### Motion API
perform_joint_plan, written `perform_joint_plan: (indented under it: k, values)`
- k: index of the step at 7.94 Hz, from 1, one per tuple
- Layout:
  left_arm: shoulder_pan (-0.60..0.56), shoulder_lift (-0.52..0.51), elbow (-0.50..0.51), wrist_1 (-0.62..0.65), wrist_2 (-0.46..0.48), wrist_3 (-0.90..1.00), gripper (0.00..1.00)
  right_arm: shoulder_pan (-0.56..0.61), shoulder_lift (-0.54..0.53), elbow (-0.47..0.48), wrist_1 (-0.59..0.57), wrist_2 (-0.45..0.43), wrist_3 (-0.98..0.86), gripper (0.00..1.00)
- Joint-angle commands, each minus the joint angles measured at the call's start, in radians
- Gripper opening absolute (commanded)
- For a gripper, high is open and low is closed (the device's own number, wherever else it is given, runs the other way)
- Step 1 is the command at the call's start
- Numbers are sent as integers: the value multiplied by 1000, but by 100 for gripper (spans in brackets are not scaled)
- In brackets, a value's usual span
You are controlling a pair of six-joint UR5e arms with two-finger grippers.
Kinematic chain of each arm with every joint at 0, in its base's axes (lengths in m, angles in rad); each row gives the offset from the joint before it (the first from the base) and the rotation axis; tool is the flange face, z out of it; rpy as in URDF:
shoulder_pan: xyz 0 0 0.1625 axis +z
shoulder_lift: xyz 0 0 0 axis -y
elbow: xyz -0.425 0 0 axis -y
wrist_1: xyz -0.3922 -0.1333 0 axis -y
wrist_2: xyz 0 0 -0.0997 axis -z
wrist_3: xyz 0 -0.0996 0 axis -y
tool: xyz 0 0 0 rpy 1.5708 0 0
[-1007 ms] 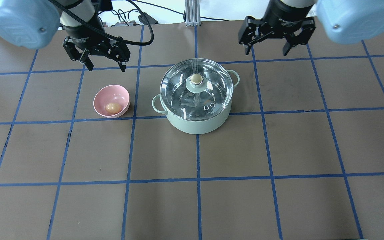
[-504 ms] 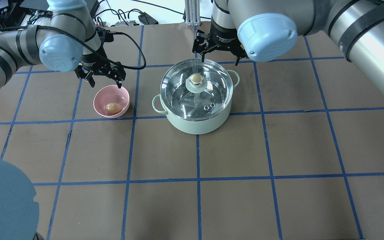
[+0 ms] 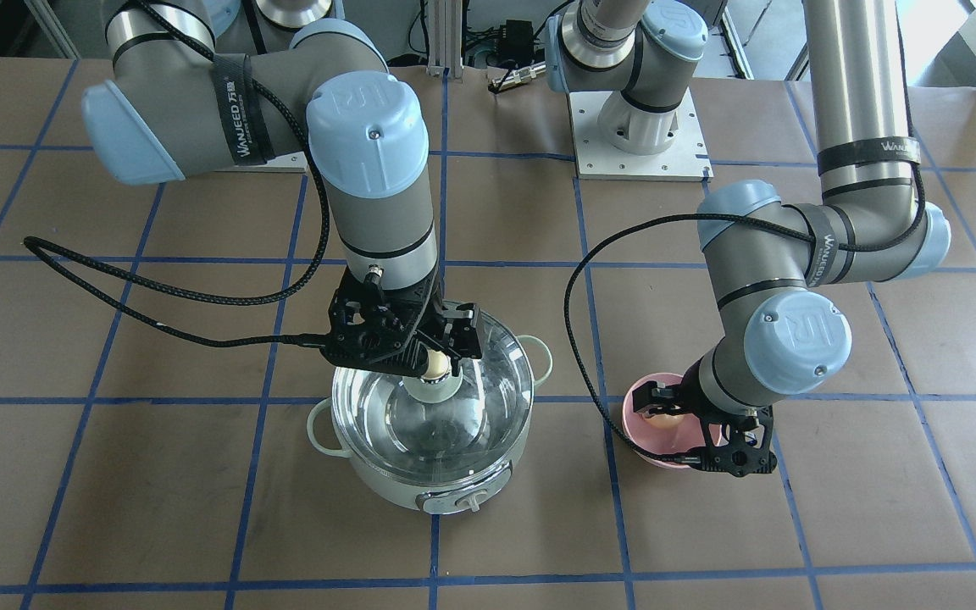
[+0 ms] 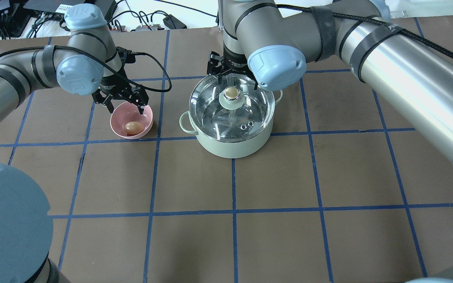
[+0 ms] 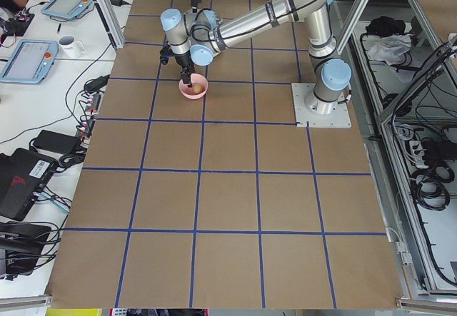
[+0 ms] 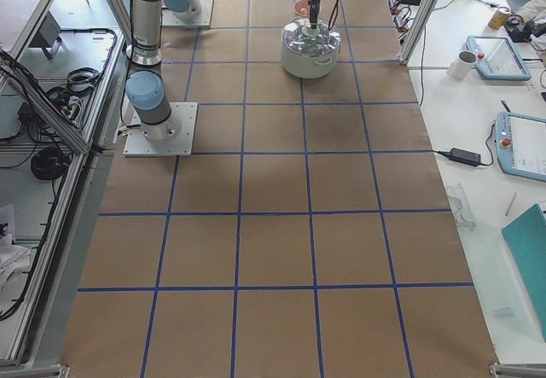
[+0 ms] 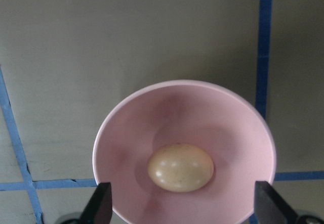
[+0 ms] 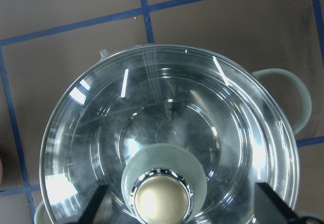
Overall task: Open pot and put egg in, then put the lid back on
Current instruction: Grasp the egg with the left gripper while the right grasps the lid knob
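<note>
The mint-green pot stands mid-table with the clear glass lid on it, its beige knob at the centre. My right gripper is open just above the lid. In the right wrist view its fingers stand either side of the knob without touching it. The tan egg lies in a pink bowl left of the pot. My left gripper is open over the bowl's far rim, and the egg sits between its fingers but below them.
The brown table has a blue tape grid. The two arm bases and cables sit at the robot's edge. A black cable loops over the table beside the pot. The left arm's elbow fills the overhead view's lower left corner.
My right gripper has moved in from the right to above the lid knob. My left gripper has come down and forward over the bowl's far rim. Pot, lid, bowl and egg have not moved.
</note>
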Motion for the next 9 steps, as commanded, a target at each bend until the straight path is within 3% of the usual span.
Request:
perform_joint_plan:
  k: [1, 4, 9]
  values:
    - [1, -28, -22, 23, -21, 0, 100, 8, 15, 47, -18, 1, 18, 100]
    - [1, -49, -20, 23, -14, 2, 100, 11, 21, 56, -35, 9, 5, 97]
    - [1, -80, -19, 22, -10, 2, 97, 11, 19, 54, -53, 15, 1, 62]
